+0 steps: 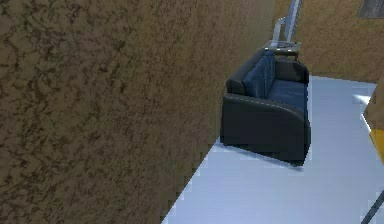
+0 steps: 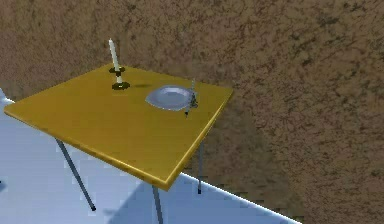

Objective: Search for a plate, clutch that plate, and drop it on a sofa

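Observation:
A grey round plate (image 2: pixel 170 97) lies on a yellow table (image 2: pixel 110 125), near the table's far edge by the brown wall. A dark blue sofa (image 1: pixel 266 102) stands ahead in the forward view, its back against the brown wall (image 1: pixel 110 100), with pale floor in front of it.
A white candle in a dark holder (image 2: pixel 117 70) stands left of the plate, and a small thin dark item (image 2: pixel 190 102) lies at the plate's right. The table has thin grey legs (image 2: pixel 75 175). A yellow corner (image 1: pixel 377 118) shows at the forward view's right edge. A pale upright item stands on a small table beyond the sofa.

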